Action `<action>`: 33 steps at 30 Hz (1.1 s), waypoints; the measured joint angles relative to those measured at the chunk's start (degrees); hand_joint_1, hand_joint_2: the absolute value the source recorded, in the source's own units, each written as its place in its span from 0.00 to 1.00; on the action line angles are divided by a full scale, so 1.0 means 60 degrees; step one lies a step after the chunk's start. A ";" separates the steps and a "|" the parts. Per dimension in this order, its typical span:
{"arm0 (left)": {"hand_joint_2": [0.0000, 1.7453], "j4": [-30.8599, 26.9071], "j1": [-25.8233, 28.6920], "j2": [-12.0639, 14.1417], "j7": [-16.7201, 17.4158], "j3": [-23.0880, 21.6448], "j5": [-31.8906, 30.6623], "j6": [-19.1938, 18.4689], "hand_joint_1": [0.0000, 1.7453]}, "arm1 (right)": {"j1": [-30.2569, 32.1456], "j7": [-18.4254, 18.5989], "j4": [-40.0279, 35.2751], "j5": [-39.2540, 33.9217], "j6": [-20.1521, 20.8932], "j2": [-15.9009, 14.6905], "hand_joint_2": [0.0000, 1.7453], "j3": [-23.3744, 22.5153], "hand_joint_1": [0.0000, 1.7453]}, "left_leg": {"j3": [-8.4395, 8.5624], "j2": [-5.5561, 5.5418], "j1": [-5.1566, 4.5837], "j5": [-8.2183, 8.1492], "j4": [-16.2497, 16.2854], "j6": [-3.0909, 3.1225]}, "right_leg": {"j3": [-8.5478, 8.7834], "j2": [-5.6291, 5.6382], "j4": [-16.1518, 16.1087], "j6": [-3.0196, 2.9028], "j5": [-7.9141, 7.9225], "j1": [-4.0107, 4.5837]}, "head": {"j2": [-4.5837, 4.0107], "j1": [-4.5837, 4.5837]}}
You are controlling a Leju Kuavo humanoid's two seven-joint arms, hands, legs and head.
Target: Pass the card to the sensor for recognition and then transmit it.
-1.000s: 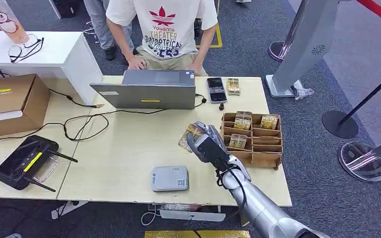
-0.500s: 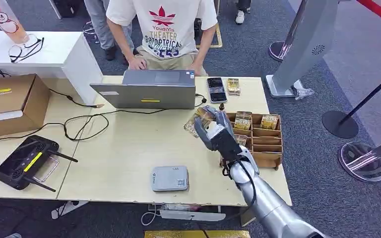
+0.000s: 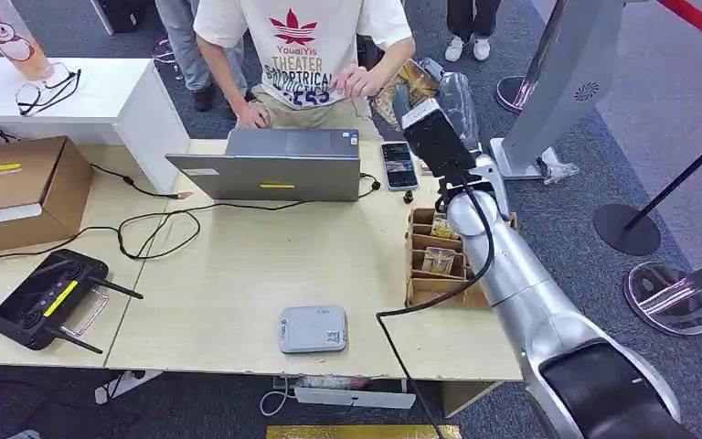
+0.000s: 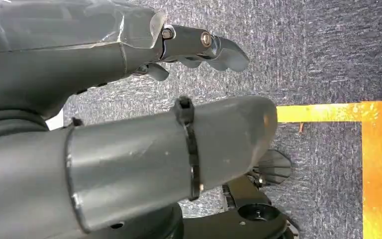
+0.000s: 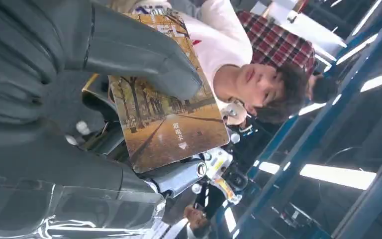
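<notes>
My right hand (image 3: 434, 123) is raised over the far edge of the table and grips a card (image 3: 404, 84) printed with an autumn tree avenue. In the right wrist view the thumb (image 5: 139, 57) presses across the card (image 5: 171, 124), with fingers behind it. A person in a white T-shirt sits behind the table, and one of their hands (image 3: 358, 82) is lifted close beside the card. The grey-white sensor box (image 3: 313, 329) lies near the table's front edge, far from the card. My left hand (image 4: 179, 149) hangs over carpet, fingers apart, holding nothing.
A wooden card rack (image 3: 439, 261) with several cards sits under my right forearm. A laptop (image 3: 274, 166), a phone (image 3: 398, 165), cables, a cardboard box (image 3: 18, 187) and a black controller (image 3: 50, 297) share the table (image 3: 238, 265). Stanchion bases stand at the right.
My right arm has swung the card up from beside the rack to the table's far edge, toward the person. The person's hand has lifted off their lap to meet it.
</notes>
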 joint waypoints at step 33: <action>0.00 0.0000 -0.0207 -0.0080 0.0149 -0.0171 -0.0364 -0.0011 0.00 | -0.1571 0.1304 0.4422 0.2950 -0.2193 0.0000 1.00 0.0718 0.00 | 0.0000 -0.0001 0.0000 -0.0001 0.0000 0.0000 | -0.0001 -0.0001 0.0000 0.0000 -0.0001 0.0000 | 0.0000 0.0000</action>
